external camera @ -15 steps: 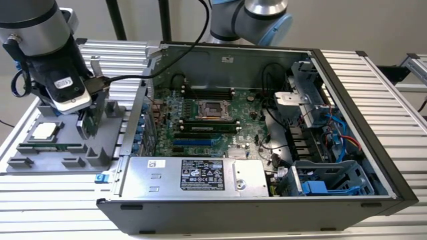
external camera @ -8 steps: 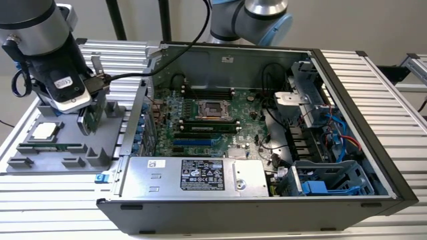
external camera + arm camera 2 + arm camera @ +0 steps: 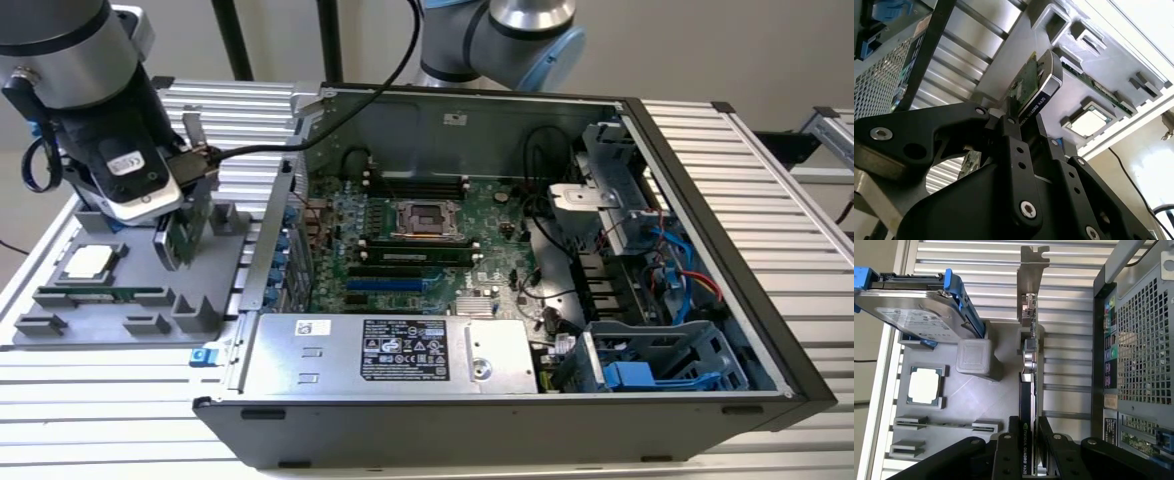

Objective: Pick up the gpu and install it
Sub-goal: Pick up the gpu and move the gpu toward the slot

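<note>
**Pincer** (image 3: 1028, 436) clenched on the gpu (image 3: 1027, 405). In the first wrist view its black fingers (image 3: 1013, 447) press both faces of the card.

**Position.** The gpu is held on edge over the grey tray (image 3: 134, 325), at the tray's side nearest the case (image 3: 694, 180). Whether it still touches the tray cannot be told.

**Card.** Green board with a black cooler on one face. A silver bracket (image 3: 1030, 270) closes the end far from the pincer. A line of white lettering runs along the cooler's edge.

**On the tray.**
- A square silver chip (image 3: 88, 262) sits in its pocket.
- A thin green memory stick (image 3: 100, 295) lies just beside the chip.
- A silver drive (image 3: 914, 315) in a blue frame stands past the chip and carries a printed white label.

**Beside the tray.** The case lies open, with a black-and-white label (image 3: 400, 350) on its grey power unit (image 3: 300, 360). Small stickers (image 3: 1110, 347) mark the case's perforated wall facing the tray.

**Support.** Tray and case rest on a slatted metal worktop (image 3: 107, 420).
</note>
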`<state>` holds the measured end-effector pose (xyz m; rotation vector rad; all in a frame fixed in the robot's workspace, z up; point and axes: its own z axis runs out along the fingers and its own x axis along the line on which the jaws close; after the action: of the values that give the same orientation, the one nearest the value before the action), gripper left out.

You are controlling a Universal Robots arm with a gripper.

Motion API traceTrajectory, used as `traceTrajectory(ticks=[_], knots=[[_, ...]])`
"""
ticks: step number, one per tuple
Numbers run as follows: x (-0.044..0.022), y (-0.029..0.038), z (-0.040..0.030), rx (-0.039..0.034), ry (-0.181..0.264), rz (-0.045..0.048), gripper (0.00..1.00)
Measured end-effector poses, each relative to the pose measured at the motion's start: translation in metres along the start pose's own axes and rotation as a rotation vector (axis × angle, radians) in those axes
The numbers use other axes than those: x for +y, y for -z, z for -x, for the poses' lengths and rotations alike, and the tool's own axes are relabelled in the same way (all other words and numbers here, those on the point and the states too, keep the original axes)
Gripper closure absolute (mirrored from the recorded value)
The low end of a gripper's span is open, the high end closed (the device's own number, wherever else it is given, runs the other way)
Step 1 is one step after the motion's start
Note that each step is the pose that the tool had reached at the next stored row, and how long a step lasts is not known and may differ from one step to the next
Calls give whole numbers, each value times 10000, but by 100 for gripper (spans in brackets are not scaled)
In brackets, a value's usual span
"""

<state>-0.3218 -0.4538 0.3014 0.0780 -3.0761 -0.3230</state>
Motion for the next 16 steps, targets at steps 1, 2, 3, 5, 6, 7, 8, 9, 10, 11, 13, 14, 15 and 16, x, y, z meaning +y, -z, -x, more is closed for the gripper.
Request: traceTrajectory(ticks=[1, 2, 3, 5, 6, 7, 8, 9, 10, 11, 13, 14, 15, 16], knots=[[0, 1, 0, 0, 0, 0, 100], [0, 2, 0, -1, 0, 1, 100], [1, 3, 0, -1, 0, 0, 100], [1, 4, 0, -1, 1, 1, 100], [1, 5, 0, -2, 1, 6, 100], [1, 7, -1, -1, -3, 33, 100], [0, 9, 0, -8, -8, 106, 100], [0, 11, 0, -18, -19, 194, 100], [1, 17, -1, -23, -32, 259, 100], [2, 27, -1, -28, -44, 310, 100], [8, 52, -3, -39, -68, 382, 100], [11, 70, -4, -42, -74, 405, 100], [15, 88, -4, -44, -79, 424, 100], [19, 108, -5, -47, -87, 445, 100]])
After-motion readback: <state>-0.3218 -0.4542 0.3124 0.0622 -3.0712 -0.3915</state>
